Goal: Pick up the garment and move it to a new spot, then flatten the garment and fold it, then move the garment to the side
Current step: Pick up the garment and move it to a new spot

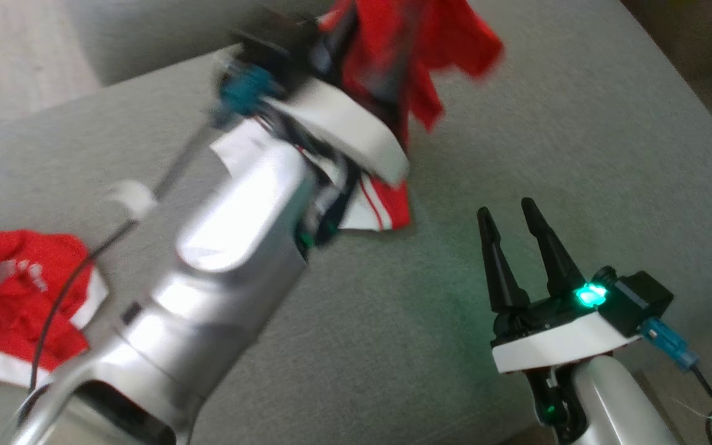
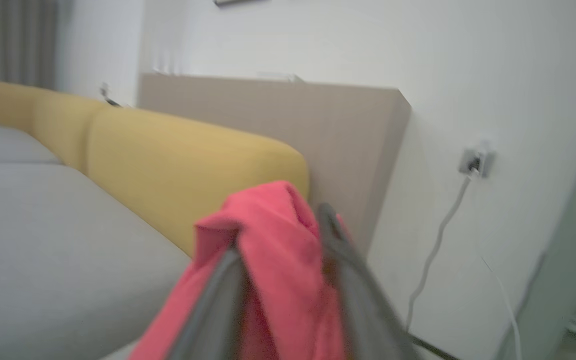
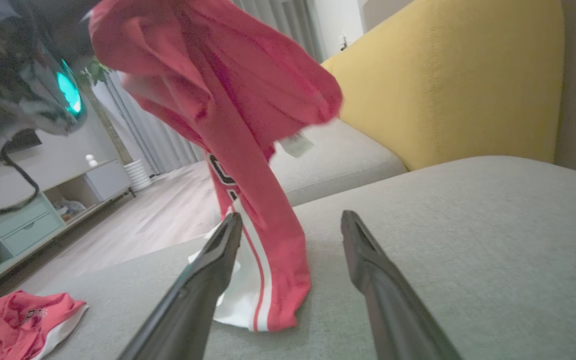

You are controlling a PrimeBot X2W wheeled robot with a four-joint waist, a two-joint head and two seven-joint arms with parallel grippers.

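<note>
The red garment point(image 3: 248, 100) hangs upright from the left pincer point(image 2: 280, 227), whose hold is too blurred to tell, hem touching the sofa point(image 1: 578, 154) near and left of the released, empty right pincer point(image 1: 507, 210).

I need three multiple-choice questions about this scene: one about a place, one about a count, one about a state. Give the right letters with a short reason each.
1. The lower end of the lifted garment rests on: A a wooden table; B the grey cushion; C a plastic box.
2. Red garments in the head view: A one; B two; C four.
3. The right hand is: A open, empty; B shut on cloth; C shut on a cable.
Answers: B, its striped hem touches the cushion; B, the second garment lies at the left; A, it stands spread, holding nothing.
</note>
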